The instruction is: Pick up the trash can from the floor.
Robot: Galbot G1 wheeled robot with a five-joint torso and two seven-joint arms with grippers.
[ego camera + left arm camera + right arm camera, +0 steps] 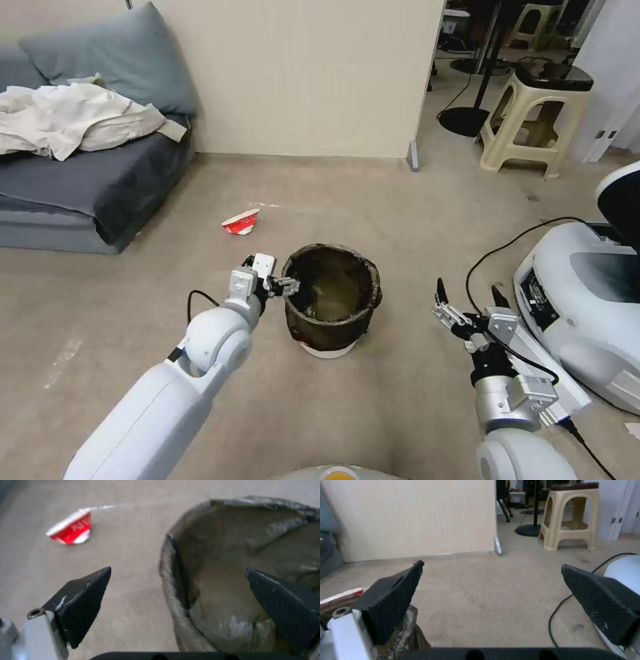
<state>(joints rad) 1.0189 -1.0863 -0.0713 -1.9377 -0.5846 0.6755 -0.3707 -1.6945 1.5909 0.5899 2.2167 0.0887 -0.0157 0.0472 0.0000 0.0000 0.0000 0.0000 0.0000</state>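
**Left hand straddles the bin rim**

Head view: the trash can stands on the floor; the left hand is at its near-left rim.

Left wrist view: its fingers are spread wide, one outside, one inside, gripping nothing.

Right wrist view: the right hand gapes empty, held apart from the bin.

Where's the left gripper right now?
Head view, left of centre: the left gripper is open astride the trash can rim's near-left side.

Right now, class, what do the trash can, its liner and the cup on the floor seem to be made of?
Trash can: likely smooth white plastic, seen at its base.
Liner: thin dark plastic film, wrinkled and glossy.
Cup: probably printed paper, red and white, lying tipped over.
Floor: matte beige, carpet-like.
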